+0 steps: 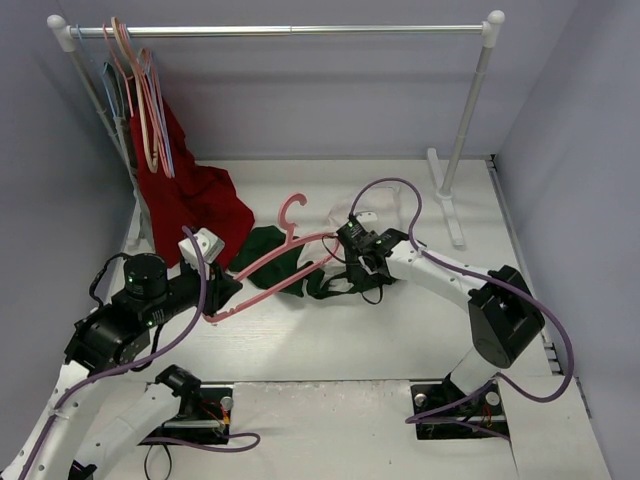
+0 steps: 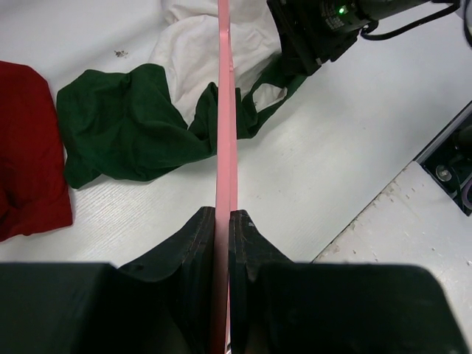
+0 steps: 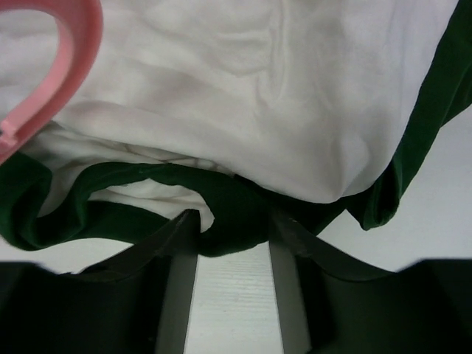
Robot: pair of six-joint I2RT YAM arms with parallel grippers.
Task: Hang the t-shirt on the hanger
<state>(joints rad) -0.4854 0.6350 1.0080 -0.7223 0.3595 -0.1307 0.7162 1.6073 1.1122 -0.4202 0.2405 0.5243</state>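
The t-shirt (image 1: 270,250) lies crumpled on the table mid-scene, with its green parts left and its white body toward the back; it also shows in the left wrist view (image 2: 125,125) and the right wrist view (image 3: 258,96). The pink hanger (image 1: 258,292) lies slanted across it, hook pointing to the back. My left gripper (image 1: 222,295) is shut on the hanger's lower left end (image 2: 225,110), fingertips clamped on the bar (image 2: 223,214). My right gripper (image 1: 352,262) is open at the shirt's right side, its fingertips (image 3: 234,217) straddling the green collar edge just above the table. The hanger's right end shows at upper left in the right wrist view.
A red garment (image 1: 195,195) hangs from the rack's left end down onto the table (image 2: 26,147). The clothes rack rail (image 1: 300,30) spans the back, with several pink and blue-grey hangers (image 1: 150,110) at its left. Its right post (image 1: 465,130) stands at back right.
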